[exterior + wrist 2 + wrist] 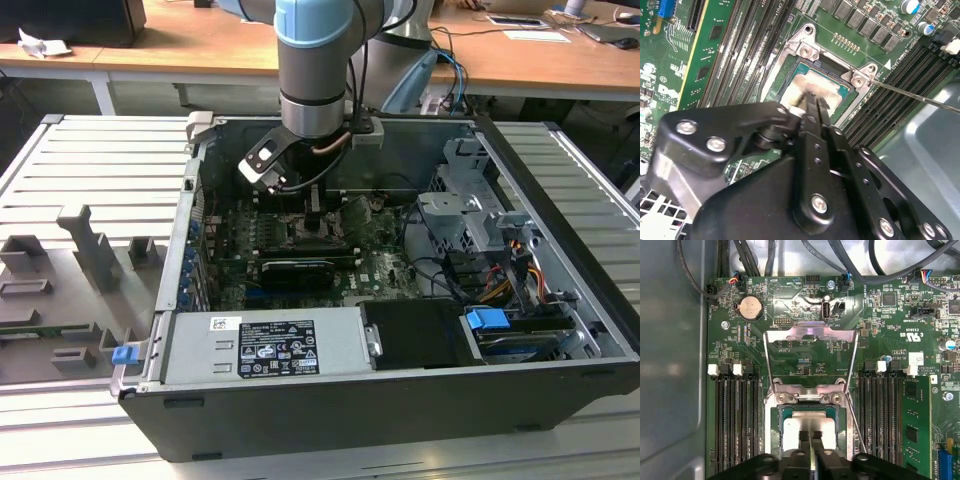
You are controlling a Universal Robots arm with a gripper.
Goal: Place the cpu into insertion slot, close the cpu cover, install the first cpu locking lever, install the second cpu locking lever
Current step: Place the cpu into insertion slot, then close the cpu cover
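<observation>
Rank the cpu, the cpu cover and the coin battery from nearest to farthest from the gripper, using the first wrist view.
1. cpu: right at the tips of the gripper.
2. cpu cover: open, just past the cpu.
3. coin battery: farther out on the board, beyond the cover's far corner.

The motherboard (805,347) is showing deep green, speckled with tiny silver solder dots. The cpu (809,424) is gleaming pale silver-beige within the insertion slot (776,437), which is looking dark. The cpu cover (790,335) is shining silvery with a faint violet glint. The gripper (810,436) is appearing matt black, dotted with silver screw heads. The memory slots (735,415) are running in black stripes with white latches. In the exterior view the arm (312,60) is wearing grey with a pale blue band, and at four o'clock from it a tab (488,322) is glowing bright blue.
</observation>
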